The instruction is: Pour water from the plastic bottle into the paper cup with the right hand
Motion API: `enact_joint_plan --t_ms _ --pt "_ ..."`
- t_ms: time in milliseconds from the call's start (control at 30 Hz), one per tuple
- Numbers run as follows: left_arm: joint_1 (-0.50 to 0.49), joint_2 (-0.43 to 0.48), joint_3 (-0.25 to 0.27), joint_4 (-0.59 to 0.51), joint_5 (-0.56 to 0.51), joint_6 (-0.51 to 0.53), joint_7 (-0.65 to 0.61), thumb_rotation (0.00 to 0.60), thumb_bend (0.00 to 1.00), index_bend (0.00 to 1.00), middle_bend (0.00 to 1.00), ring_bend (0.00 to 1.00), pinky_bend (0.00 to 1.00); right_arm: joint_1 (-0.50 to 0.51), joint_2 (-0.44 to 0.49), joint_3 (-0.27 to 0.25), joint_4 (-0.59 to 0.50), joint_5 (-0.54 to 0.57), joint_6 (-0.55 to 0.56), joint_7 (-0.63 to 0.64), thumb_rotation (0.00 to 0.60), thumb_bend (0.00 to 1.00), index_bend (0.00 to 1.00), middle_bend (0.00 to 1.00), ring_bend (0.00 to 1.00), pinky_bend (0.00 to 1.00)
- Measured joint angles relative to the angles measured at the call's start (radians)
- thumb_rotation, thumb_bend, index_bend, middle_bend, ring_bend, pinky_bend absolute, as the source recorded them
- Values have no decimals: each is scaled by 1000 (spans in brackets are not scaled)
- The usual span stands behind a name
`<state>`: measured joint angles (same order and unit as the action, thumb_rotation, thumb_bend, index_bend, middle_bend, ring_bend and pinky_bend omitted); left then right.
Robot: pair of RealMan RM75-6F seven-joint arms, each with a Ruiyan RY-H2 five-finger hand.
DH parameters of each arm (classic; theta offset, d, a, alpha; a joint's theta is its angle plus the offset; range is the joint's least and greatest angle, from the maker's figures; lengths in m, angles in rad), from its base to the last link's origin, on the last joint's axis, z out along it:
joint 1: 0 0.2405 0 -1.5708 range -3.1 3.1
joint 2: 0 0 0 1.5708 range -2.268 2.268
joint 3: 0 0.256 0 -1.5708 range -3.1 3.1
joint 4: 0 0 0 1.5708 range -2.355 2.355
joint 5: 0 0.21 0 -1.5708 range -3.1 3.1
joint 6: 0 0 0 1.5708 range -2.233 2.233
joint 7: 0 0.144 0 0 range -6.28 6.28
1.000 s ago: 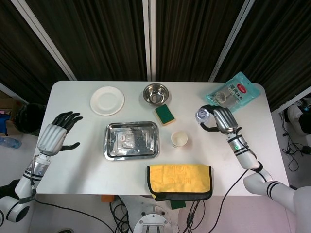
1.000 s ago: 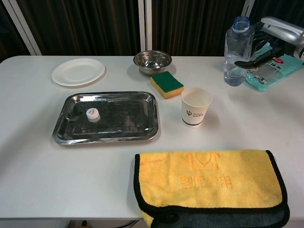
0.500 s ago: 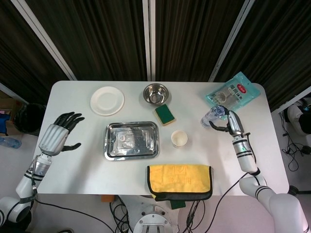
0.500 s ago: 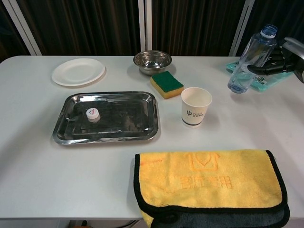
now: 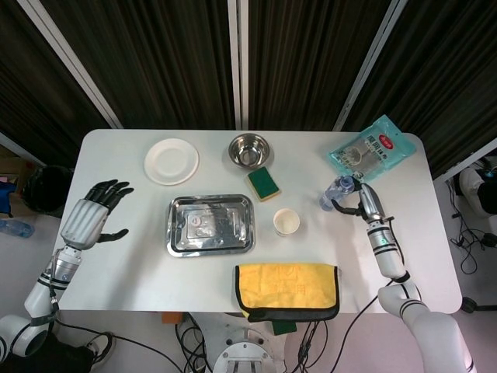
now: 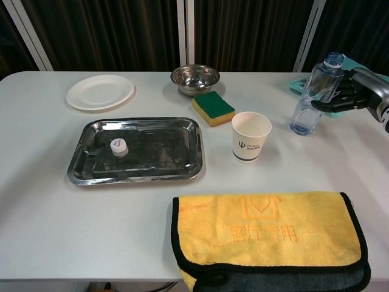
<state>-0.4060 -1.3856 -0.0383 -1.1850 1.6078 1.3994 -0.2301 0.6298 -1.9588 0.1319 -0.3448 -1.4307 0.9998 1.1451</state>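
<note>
The uncapped clear plastic bottle (image 6: 313, 94) holds a little water and leans with its neck toward the right, its base low over the table. My right hand (image 6: 351, 91) grips its upper part, fingers wrapped round it; from above the same right hand (image 5: 359, 200) and bottle (image 5: 334, 192) appear right of the cup. The white paper cup (image 6: 250, 135) stands upright and apart from the bottle, left of it, also seen as the paper cup (image 5: 286, 223). My left hand (image 5: 97, 214) hovers with fingers spread at the table's left edge, holding nothing.
A steel tray (image 6: 91, 163) with a white bottle cap (image 6: 118, 145) lies left of the cup. Behind are a white plate (image 6: 100, 91), a steel bowl (image 6: 194, 78) and a green-yellow sponge (image 6: 213, 107). A folded yellow towel (image 6: 267, 237) fills the near edge. A teal packet (image 5: 371, 150) lies far right.
My right hand carried the bottle rightward and down, away from the cup, and the bottle went from upright to tilted with its neck toward the hand. The left hand stayed put.
</note>
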Motion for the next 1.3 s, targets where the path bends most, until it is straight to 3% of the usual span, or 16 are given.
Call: enact_joint_plan --t_ms 133,267,433,667,867,1100,1300 --pt "1 0 0 4 0 2 -4 600 91 182 155 111 151 -1 -5 -11 10 -14 5 4 600 635 608 472 337 362" --pt "1 0 0 4 0 2 -5 600 91 182 155 111 151 -2 -5 -18 15 -21 2 13 600 506 440 388 237 311" --pt "1 0 -1 4 -1 0 -4 600 91 182 155 111 151 -2 -2 -23 16 -28 -1 24 600 446 313 320 158 247" --pt "-2 0 -2 1 -1 -1 -1 600 91 182 155 111 151 -3 17 -43 5 -45 -22 40 600 287 18 159 16 147" --pt "-3 3 -3 -6 0 -1 6 600 91 183 155 111 151 -13 37 -55 -8 -56 -14 36 600 180 0 4 0 25" --pt "-4 7 -3 -18 1 0 16 600 91 182 155 111 151 -41 88 -63 -73 -60 12 -5 600 116 0 0 0 0" --pt "-1 11 -3 -31 2 3 33 600 91 182 155 111 151 -83 171 -41 -199 -45 115 -110 600 119 0 0 0 0"
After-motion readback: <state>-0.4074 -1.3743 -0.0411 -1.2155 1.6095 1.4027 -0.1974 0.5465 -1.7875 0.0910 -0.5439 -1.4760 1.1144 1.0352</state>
